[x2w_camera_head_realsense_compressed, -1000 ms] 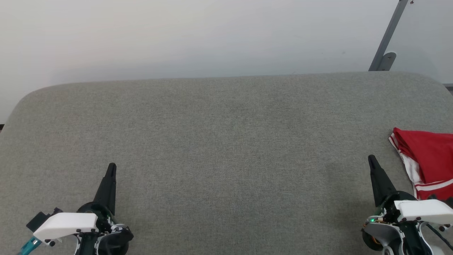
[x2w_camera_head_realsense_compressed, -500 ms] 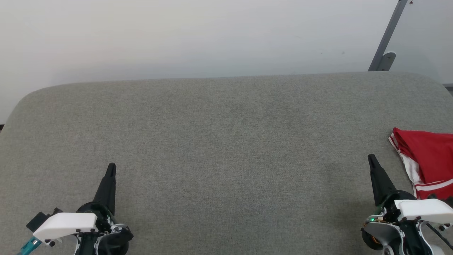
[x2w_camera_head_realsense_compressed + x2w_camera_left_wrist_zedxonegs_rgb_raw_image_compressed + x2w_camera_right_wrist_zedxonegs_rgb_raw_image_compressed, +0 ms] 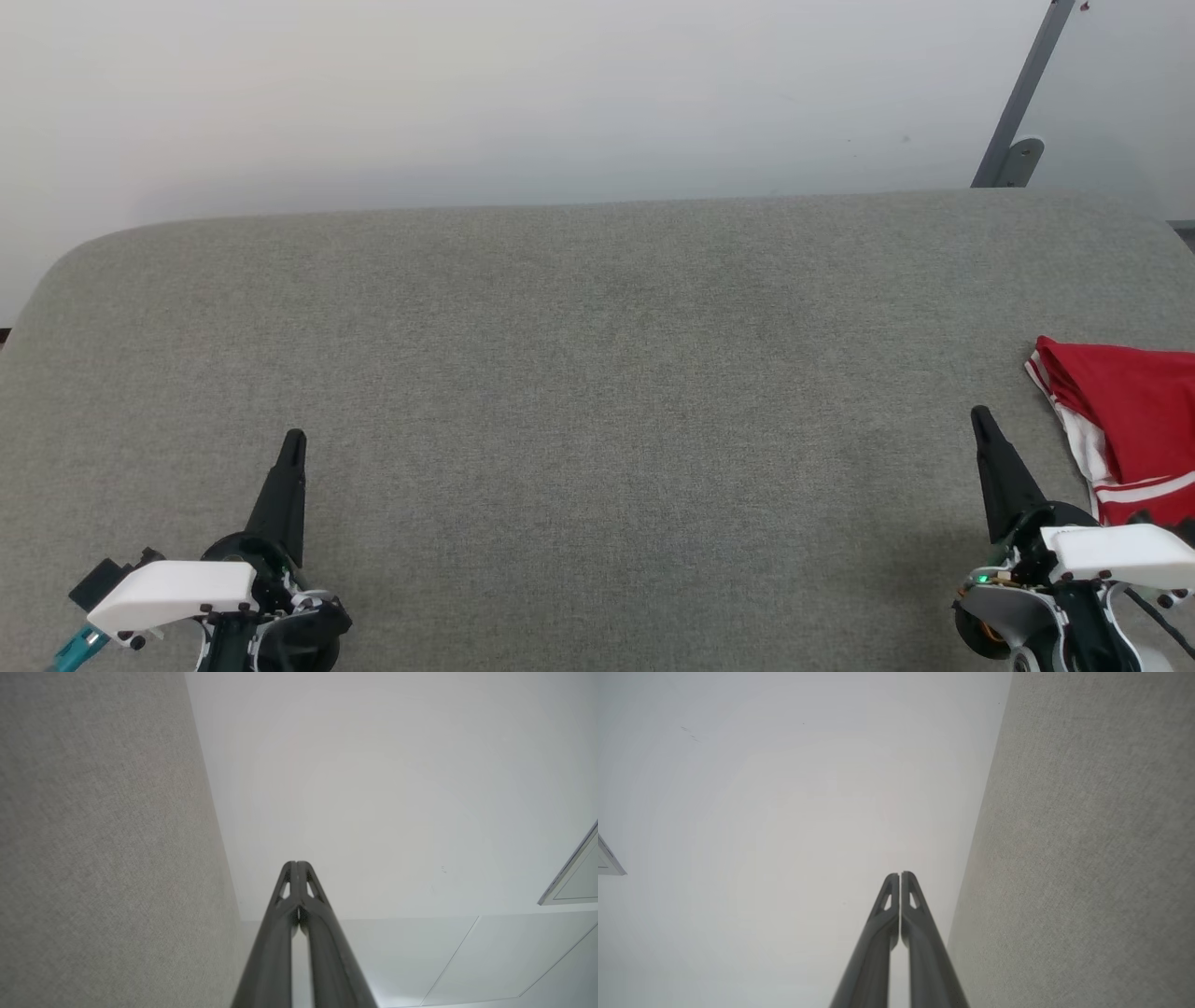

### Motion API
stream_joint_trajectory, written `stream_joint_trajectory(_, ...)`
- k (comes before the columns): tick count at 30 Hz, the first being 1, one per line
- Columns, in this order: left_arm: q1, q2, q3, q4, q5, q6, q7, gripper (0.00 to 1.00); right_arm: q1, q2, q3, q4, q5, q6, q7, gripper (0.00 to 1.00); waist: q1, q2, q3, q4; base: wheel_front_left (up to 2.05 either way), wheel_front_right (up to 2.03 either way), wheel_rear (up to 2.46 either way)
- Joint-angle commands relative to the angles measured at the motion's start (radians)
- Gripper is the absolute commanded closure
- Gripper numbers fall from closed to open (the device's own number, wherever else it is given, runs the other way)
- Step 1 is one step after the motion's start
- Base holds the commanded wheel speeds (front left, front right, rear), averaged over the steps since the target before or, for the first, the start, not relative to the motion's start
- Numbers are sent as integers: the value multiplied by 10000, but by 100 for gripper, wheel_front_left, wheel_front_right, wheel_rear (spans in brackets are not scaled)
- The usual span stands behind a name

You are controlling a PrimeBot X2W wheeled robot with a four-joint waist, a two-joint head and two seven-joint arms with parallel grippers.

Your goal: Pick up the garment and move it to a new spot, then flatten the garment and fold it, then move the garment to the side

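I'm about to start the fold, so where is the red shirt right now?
In the head view the garment lies folded at the far right edge of the grey table, just beyond the right end effector.

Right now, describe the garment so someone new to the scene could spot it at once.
Start at the wide grey fabric surface below the pale wall. Follow it to its right edge, just beyond the shut right gripper: the garment lies there, partly cut off by the picture's edge. It is bright red with white striped trim, against plain grey all around.

no readable text, labels or numbers
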Motion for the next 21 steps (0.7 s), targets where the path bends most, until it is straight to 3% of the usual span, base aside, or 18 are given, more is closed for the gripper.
stream_joint_trajectory(1,-151,-19,42,4,29,22,37,100,-87,15,-17,19,-12,0,42,100,-1,-1,0,0,0,0,0)
stream_joint_trajectory(21,-155,-44,82,6,73,22,57,100,-86,28,-28,18,-32,0,60,100,-1,-1,0,0,0,0,0)
